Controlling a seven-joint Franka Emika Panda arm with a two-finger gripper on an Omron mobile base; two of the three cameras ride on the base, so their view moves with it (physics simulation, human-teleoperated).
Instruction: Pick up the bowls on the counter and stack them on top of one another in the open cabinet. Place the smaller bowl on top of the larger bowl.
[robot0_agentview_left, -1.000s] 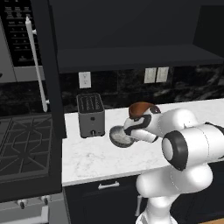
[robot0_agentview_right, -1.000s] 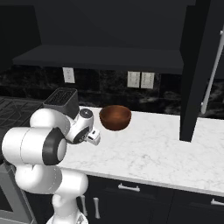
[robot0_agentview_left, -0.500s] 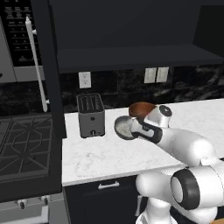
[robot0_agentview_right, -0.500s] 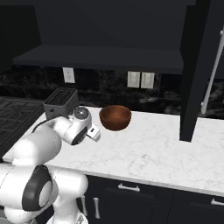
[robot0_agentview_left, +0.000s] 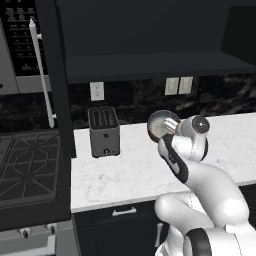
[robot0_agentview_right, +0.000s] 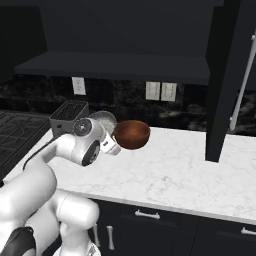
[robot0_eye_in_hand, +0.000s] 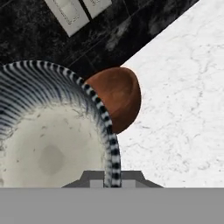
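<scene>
Since 1 s ago: arm has stretched fwd and lifted, carrying the smaller bowl (robot0_agentview_left: 162, 124) up off the counter (robot0_agentview_left: 130, 170); base and cams unmoved. Jaws clamped on the bowl's rim, pinched nearly together, so the bowl hangs tipped on edge, pale inside facing the left base cam. Gripper (robot0_eye_in_hand: 111, 177) grips the rim at 6 o'clock in hand view. Judgement: an edge pinch is the only hold a narrow jaw gets on a shallow bowl, hence the tilt.

Larger bowl (robot0_agentview_right: 131, 134) sits on the counter near the backsplash, at approx 3 o'clock from the grey one in right base view. Open cabinet (robot0_agentview_right: 115, 67) shelf overhead at 12 o'clock, nothing on it that I can see.

View diffs: left base view has the brown bowl mostly hidden behind the grey bowl; right base view shows it whole. Hand view gives the striped rim and speckled inside up close, brown bowl at 1 o'clock beyond it. Toaster (robot0_agentview_left: 104, 132) at 9 o'clock of the grey bowl, left base view.
</scene>
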